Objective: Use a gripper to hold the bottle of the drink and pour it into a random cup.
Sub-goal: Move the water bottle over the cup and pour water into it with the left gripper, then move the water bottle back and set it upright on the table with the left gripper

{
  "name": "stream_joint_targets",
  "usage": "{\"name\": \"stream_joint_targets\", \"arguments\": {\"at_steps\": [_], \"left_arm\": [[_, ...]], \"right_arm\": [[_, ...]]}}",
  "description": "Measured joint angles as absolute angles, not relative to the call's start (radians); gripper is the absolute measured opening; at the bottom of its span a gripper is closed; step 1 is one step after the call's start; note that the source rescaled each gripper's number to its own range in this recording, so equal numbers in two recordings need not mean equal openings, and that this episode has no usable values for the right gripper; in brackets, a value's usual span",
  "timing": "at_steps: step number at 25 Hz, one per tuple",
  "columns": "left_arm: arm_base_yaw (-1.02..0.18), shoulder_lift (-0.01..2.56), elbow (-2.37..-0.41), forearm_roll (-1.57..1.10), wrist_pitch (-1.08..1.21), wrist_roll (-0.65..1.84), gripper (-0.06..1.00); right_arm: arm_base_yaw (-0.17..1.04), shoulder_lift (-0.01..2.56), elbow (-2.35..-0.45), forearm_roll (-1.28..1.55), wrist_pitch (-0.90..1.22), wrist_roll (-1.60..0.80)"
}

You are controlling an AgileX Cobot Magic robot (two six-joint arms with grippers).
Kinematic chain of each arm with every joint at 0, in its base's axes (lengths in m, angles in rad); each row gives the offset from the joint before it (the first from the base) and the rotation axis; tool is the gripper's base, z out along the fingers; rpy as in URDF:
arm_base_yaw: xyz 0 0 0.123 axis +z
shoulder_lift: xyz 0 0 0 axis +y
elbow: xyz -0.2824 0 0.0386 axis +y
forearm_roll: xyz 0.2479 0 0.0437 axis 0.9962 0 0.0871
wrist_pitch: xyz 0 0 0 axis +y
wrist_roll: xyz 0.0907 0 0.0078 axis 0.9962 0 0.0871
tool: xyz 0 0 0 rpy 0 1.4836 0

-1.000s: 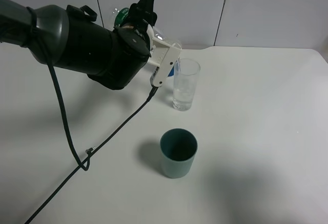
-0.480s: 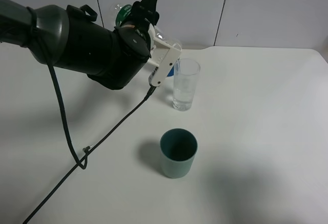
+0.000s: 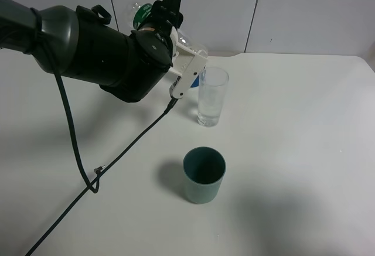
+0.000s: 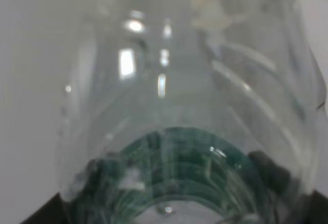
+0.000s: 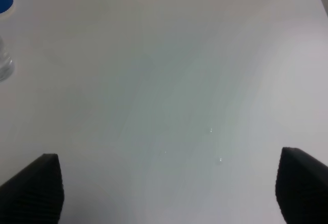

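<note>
The left claw (image 3: 162, 31) is clamped on the bottle (image 3: 140, 16), which is tipped over high above the counter (image 3: 293, 150), neck down toward the rim of the tall clear cup (image 3: 211, 96). A teal cup (image 3: 203, 174) stands nearer the front, apart from it. The right claw (image 5: 166, 188) hangs over bare counter, its fingers wide apart and holding nothing.

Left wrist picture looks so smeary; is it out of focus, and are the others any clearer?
Left wrist: the bottle fills the frame, too close to focus, with bright glare spots. Exterior high: sharp, with a soft shadow left of the teal cup. Right wrist: soft, nearly featureless table.
</note>
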State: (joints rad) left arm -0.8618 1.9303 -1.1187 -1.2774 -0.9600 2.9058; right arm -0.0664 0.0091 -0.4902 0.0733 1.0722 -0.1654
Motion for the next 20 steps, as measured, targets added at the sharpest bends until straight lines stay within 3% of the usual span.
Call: {"name": "stream_joint_targets", "arguments": {"at_steps": [20], "left_arm": [[-0.862, 1.892, -1.122, -1.284, -0.912, 2.673, 0.00]], "right_arm": [[-0.066, 0.009, -0.490, 0.073, 1.072, -0.165]]}}
